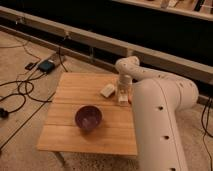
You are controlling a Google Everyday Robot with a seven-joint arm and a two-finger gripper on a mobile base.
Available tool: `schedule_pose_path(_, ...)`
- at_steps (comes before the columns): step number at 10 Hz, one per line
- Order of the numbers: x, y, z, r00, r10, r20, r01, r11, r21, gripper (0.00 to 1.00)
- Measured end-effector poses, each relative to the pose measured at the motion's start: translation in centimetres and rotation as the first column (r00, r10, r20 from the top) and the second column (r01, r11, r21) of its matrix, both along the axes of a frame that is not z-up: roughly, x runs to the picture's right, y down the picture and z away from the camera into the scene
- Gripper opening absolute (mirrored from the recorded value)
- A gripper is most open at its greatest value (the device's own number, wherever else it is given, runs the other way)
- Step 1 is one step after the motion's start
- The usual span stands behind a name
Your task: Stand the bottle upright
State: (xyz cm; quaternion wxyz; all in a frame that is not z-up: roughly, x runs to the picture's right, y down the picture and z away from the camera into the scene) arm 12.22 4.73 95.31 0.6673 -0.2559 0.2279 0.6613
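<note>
While my arm reaches over the wooden table [70, 132], my gripper [122, 97] hangs just beside a white block [107, 90]. Clenched or released: cannot tell.

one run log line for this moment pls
tool: down at table far-right, beside white block | bottle: pose cannot tell | purple bowl: centre-front, apart from tool

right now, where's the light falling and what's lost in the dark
camera view: warm, even light on the wooden table; the background behind is nearly black; the gripper, low over the table beside the white block, is well lit.
</note>
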Motion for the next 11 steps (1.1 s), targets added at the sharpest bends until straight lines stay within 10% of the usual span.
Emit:
schedule_pose_path(4, -0.7, -0.7, -2.9, 0.991, -0.062, 0.116, 0.055, 0.9963, 0.066, 0.00)
schedule_pose_path(7, -0.8, -0.7, -6.6, 0.946, -0.167, 0.278, 0.129, 0.9804, 0.149, 0.00)
schedule_pose_path(10, 0.8, 0.3, -11.1, 0.836, -0.298, 0.460, 0.203, 0.9477, 0.247, 0.00)
schedule_pose_path(11, 1.3, 0.8, -12.9, 0.774, -0.340, 0.533, 0.216, 0.9346, 0.283, 0.00)
